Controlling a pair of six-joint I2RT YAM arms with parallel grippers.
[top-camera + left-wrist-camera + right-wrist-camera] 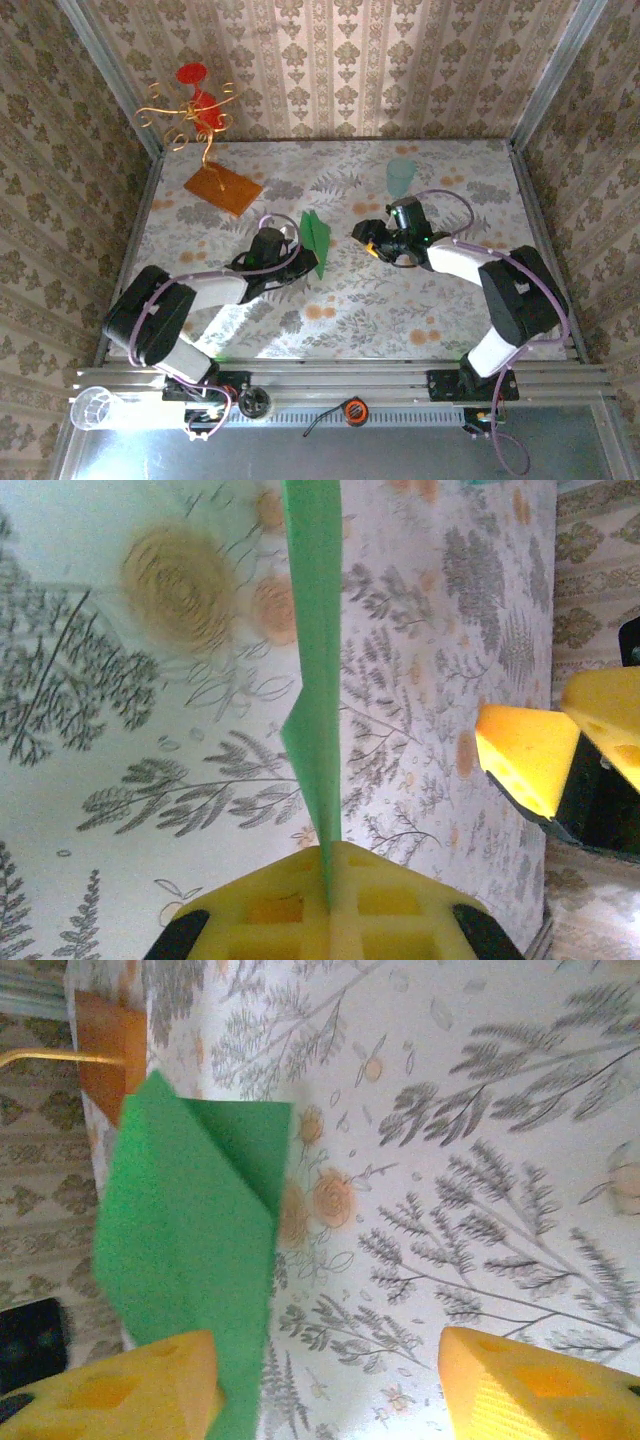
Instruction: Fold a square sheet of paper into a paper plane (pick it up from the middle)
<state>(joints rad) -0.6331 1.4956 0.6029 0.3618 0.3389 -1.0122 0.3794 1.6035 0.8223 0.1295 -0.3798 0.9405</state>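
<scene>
Green paper plane (315, 670) pinched in left hand (327, 872).

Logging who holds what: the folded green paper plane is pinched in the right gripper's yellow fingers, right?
No. The left gripper pinches the folded green paper plane between its yellow fingers; the left wrist view shows it. The right gripper stands open.

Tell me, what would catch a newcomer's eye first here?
The bright green plane at the middle of the flowered table, held up on edge, pinched in the left gripper, with the right gripper open close by. Next comes the gold wire stand with red pieces, on an orange board at the far left corner.
</scene>
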